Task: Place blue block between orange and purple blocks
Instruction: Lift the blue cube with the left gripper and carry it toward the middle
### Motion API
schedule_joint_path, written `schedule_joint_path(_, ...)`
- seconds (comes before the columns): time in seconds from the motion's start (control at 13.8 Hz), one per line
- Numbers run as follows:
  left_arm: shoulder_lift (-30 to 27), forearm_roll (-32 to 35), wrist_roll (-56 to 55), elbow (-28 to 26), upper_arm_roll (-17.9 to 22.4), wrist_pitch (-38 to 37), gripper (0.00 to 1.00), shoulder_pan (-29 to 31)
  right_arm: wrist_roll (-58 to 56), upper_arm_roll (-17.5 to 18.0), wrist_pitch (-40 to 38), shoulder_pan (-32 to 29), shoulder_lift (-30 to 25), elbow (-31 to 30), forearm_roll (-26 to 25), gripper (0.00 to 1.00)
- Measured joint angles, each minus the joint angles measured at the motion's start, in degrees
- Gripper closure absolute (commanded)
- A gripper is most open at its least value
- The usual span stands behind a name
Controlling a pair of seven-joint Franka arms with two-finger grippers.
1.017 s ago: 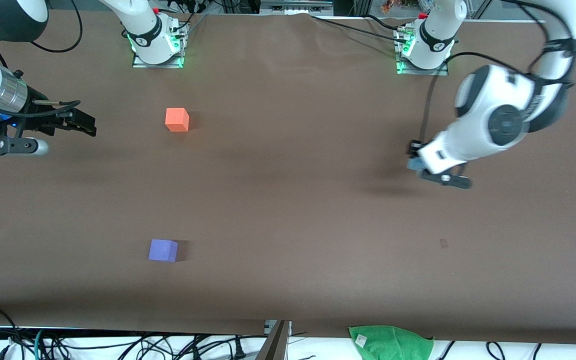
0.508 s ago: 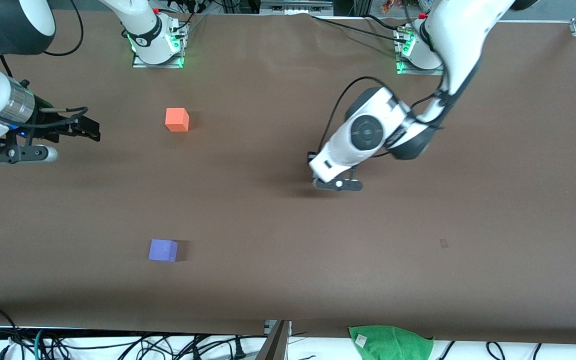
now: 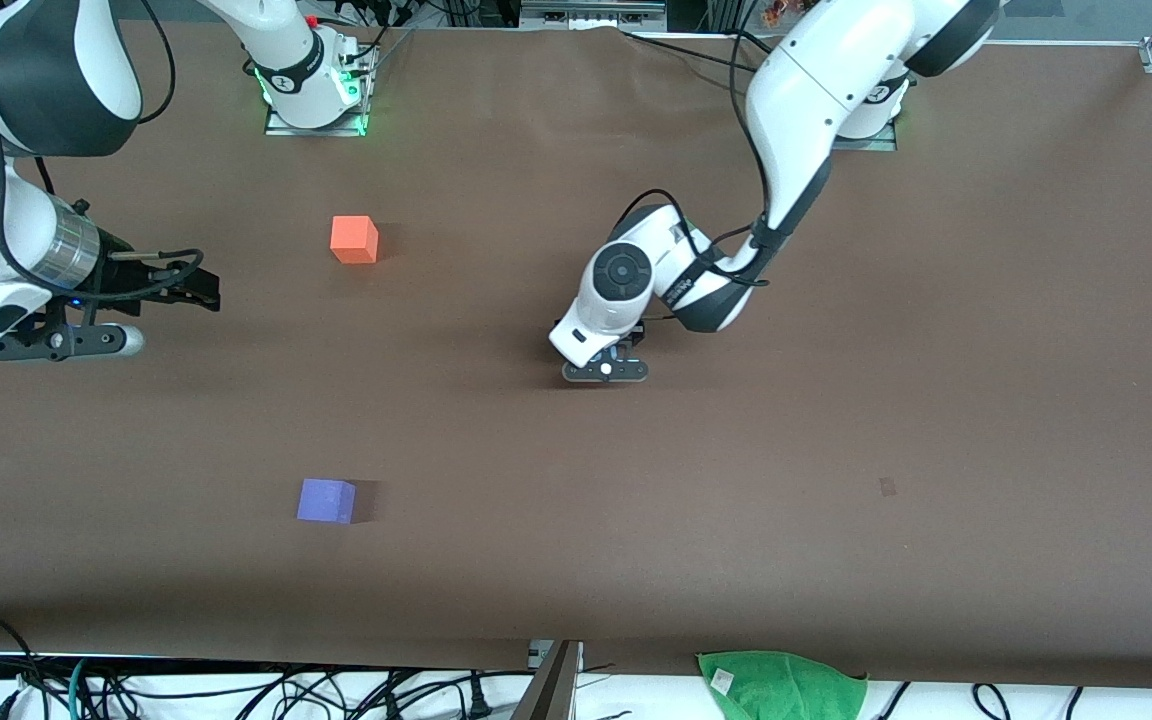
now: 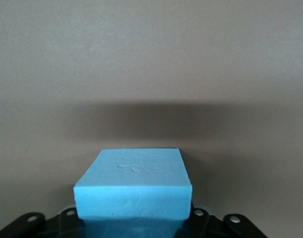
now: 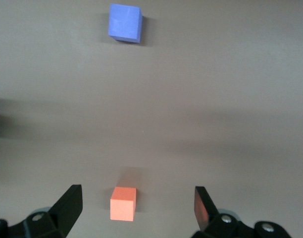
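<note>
A green cloth (image 3: pixel 784 685) lay at the table's edge nearest the front camera, well apart from the purple block (image 3: pixel 326 500), the landmark here, and toward the left arm's end of the table from it. The purple block sat flat on the brown table (image 3: pixel 986 420), alone on bare surface; the right wrist view also showed it (image 5: pixel 125 23). Farther from the front camera than the purple block, and toward the left arm's end from it, the left gripper (image 3: pixel 606 368) hung low over the middle of the table, its jaws closed on the blue block (image 4: pixel 134 184), which the left wrist view showed held level above its own shadow on the table, with bare surface all around. The blue block was therefore in the air, well apart from the purple block and not in line with it and the orange block (image 3: pixel 354 240). The right gripper (image 3: pixel 198 290) waited over the table toward the right arm's end from the purple block, its jaws spread wide and holding nothing; its wrist view looked down between the fingers (image 5: pixel 70 203) at the orange block (image 5: pixel 123 203). The orange block rested farther from the front camera than the purple block, almost straight in line with it, the stretch of table between the two bare.
</note>
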Motion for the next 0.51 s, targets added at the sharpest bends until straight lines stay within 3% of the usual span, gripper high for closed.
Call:
schedule_joint_path(0.36, -0.4, 0.0, -0.1, 2.3, 0.7, -0.4, 0.00, 0.6, 0.0, 0.0, 1.9, 0.0, 1.9, 0.0, 2.9, 0.00)
schedule_joint_path(0.51, -2.8, 0.0, -0.2, 3.6, 0.6, -5.1, 0.00, 2.3, 0.4, 0.0, 2.8, 0.1, 3.0, 0.0, 5.3, 0.00)
